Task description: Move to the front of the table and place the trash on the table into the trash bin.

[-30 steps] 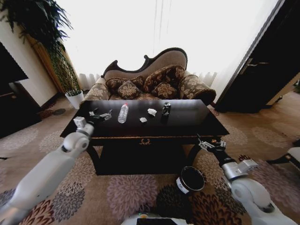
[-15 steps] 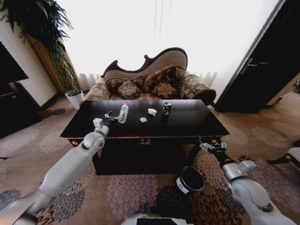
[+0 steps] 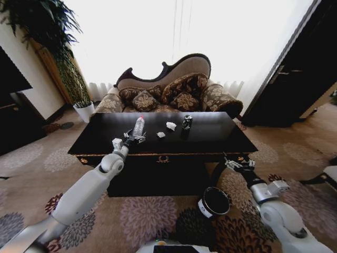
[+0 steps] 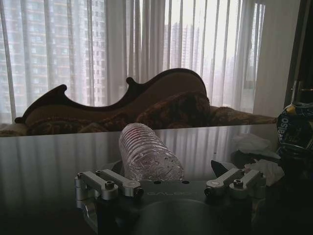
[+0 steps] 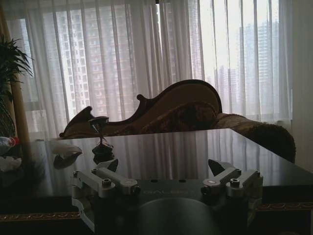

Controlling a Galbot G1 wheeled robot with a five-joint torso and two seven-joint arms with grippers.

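Backlit curtains and a patterned sofa (image 3: 168,89) fill the upper centre of the head view; the dark glossy counter (image 3: 210,138) spans the middle of the frame.

Task status: no trash has reached the trash bin (image 3: 214,202), which stands on the carpet at lower centre-right, in front of the counter. All items remain on the counter: the clear bottle (image 3: 138,127), two crumpled paper scraps (image 3: 170,125) right of it, and the dark can (image 3: 186,123) further right.

Left end effector (image 3: 131,137): positioned at the base of the bottle, jaws spread wide. In the left wrist view the bottle (image 4: 146,154) lies between the open fingers (image 4: 107,183); contact cannot be confirmed.

Right end effector (image 3: 237,163): parked low at the counter's front right corner, above the trash bin, jaws wide and empty.

Change from the earlier frames: the left arm has swept from the counter's left edge toward frame centre, closing on the bottle. Bottle, scraps, can, bin and right arm are unchanged.
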